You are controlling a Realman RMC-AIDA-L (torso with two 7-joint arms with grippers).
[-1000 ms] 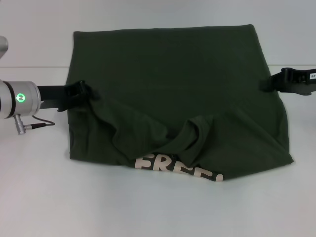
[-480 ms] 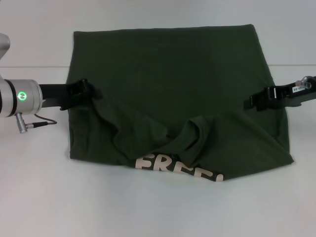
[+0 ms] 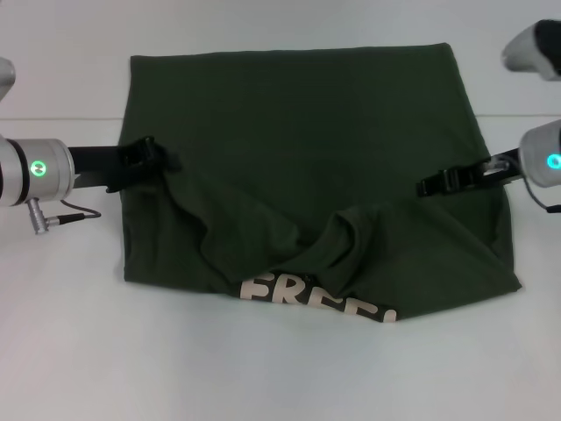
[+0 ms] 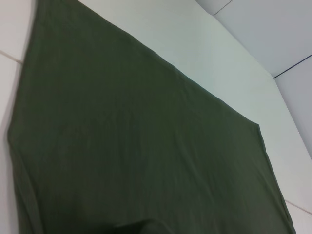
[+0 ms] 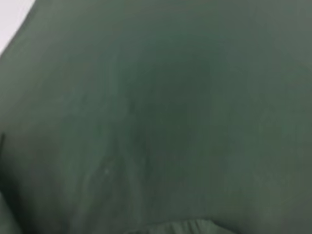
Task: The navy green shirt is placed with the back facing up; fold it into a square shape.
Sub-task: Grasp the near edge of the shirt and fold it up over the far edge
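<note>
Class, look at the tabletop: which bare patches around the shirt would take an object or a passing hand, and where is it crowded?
Bare table lies nearside of the navy green shirt and in the near corners. The mid-sides are crowded: left gripper at its left edge, right gripper over its right part.

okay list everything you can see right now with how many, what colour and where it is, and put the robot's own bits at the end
navy green shirt: one, dark olive green, spread over the middle of the table, near edge rumpled and folded over.
lettering: one cream print, partly hidden, on the turned-up near edge of the shirt.
table: one, white, under the shirt.
left tool: one, black, at the shirt's left edge.
right tool: one, black, over the shirt's right side.
</note>
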